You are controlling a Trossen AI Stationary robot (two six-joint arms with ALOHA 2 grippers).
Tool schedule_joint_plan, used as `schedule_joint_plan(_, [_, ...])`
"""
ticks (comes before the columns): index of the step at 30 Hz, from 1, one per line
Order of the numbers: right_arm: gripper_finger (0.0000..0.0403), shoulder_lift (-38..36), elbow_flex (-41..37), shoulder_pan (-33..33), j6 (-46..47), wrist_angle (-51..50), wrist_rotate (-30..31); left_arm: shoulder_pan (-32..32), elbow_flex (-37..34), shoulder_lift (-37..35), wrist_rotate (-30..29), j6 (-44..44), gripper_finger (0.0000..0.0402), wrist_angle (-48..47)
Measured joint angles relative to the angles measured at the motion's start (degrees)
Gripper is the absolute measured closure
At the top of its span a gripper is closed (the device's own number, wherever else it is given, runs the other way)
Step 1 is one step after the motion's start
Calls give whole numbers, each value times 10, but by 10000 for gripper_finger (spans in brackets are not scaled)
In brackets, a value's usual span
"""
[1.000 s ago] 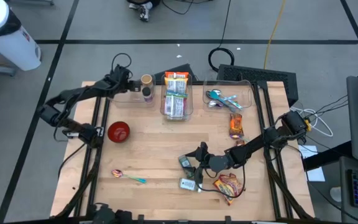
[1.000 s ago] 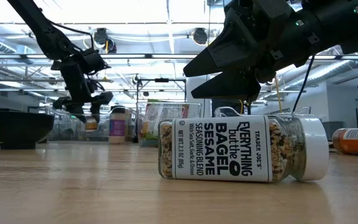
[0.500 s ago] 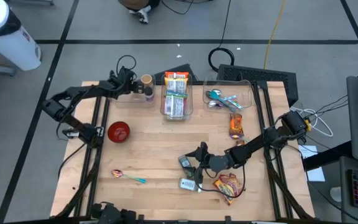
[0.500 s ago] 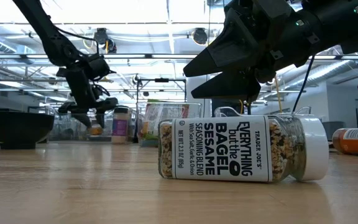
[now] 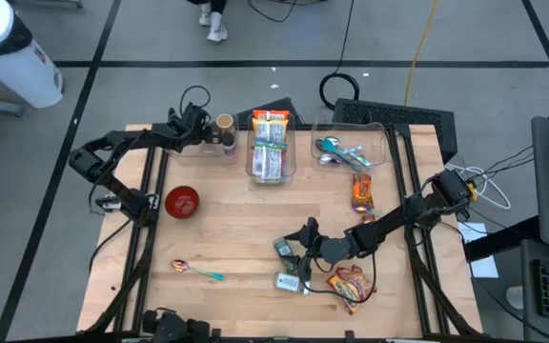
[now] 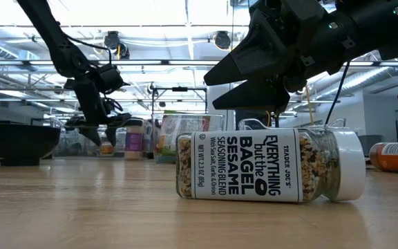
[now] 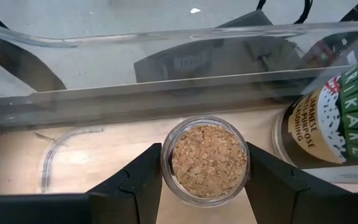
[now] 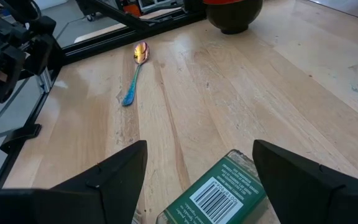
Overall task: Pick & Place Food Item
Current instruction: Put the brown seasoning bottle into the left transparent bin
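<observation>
A small clear jar of brown flakes (image 7: 209, 160) stands between the fingers of my left gripper (image 7: 205, 180), which is shut on it. It is inside the clear bin (image 5: 208, 145) at the table's far left, beside a dark furikake jar (image 7: 331, 121). In the high view this jar (image 5: 224, 123) shows just off my left gripper (image 5: 206, 131). My right gripper (image 5: 298, 240) hangs open near the front middle, over a lying green-labelled jar (image 8: 224, 191) and above the lying bagel-seasoning jar (image 6: 268, 166). My left gripper pinches the small jar by its round side wall (image 7: 166, 163), one finger on each side, just below the top. The fingers slant down from the table's left. The jar is upright; whether its base rests on the bin floor I cannot tell.
A red bowl (image 5: 181, 201) and a spoon (image 5: 196, 271) lie on the table's left half. A middle bin holds snack bars (image 5: 271, 148), a right bin holds utensils (image 5: 346, 152). An orange bottle (image 5: 361, 192) and a chip bag (image 5: 349, 284) lie near my right arm.
My left gripper has sunk a little and shifted slightly toward the table's right, deeper into the clear bin, carrying the small jar upright. My right gripper has kept still.
</observation>
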Motion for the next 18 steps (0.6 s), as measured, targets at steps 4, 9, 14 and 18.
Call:
schedule_joint_plan(4, [119, 0, 0, 0, 0, 0, 0, 0, 0, 0, 0, 12, 197, 0])
schedule_joint_plan(9, [119, 0, 0, 0, 0, 0, 0, 0, 0, 0, 0, 11, 163, 2])
schedule_joint_plan(14, [119, 0, 0, 0, 0, 0, 0, 0, 0, 0, 0, 11, 146, 2])
schedule_joint_plan(18, [119, 0, 0, 0, 0, 0, 0, 1, 0, -5, 5, 18, 144, 1])
